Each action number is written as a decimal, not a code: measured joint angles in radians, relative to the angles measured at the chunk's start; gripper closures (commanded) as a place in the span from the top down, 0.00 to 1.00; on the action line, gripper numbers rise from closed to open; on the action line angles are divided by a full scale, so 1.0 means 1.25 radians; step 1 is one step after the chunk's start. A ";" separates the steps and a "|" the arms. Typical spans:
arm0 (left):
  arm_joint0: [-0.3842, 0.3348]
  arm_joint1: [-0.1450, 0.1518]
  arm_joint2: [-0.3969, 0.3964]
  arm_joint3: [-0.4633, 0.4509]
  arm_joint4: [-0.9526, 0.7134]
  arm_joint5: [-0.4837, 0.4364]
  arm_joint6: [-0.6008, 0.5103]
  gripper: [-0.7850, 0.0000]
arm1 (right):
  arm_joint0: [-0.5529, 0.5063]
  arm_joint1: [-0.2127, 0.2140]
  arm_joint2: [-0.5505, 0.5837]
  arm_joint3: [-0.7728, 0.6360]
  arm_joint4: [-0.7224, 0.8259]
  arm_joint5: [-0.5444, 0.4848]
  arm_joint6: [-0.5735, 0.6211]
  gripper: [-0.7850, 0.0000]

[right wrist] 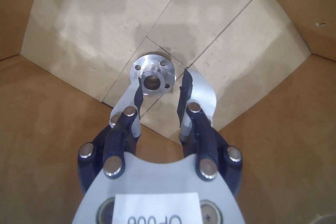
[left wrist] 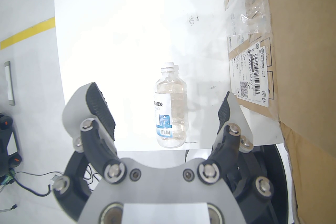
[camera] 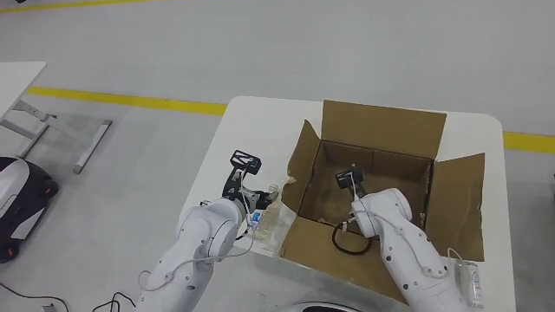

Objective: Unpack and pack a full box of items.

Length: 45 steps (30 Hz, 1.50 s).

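Top view: the box (camera: 381, 126) stands open on the desk (camera: 251, 130). Left wrist: left end effector (left wrist: 160, 93) spread wide above a bottle (left wrist: 170, 109) lying on the desk by the box. Right wrist: right end effector (right wrist: 162, 79) narrowly open around a flange (right wrist: 153, 72) on the box floor.

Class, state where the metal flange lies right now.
In the right wrist view, the metal flange rests on the cardboard box floor, within the open right hand.

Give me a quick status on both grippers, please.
Left gripper open above clear bottle on table. Right gripper open inside box, at metal flange. Box wall close beside bottle.
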 measured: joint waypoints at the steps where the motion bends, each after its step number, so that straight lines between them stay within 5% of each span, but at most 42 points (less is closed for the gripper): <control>1: 0.000 0.000 0.000 0.000 0.000 0.000 0.000 1.00 | 0.004 -0.002 -0.002 0.012 0.002 0.000 -0.004 0.44; 45: 0.000 0.000 0.000 0.000 0.000 0.000 0.000 1.00 | 0.037 -0.038 0.007 0.108 0.023 -0.022 -0.026 0.33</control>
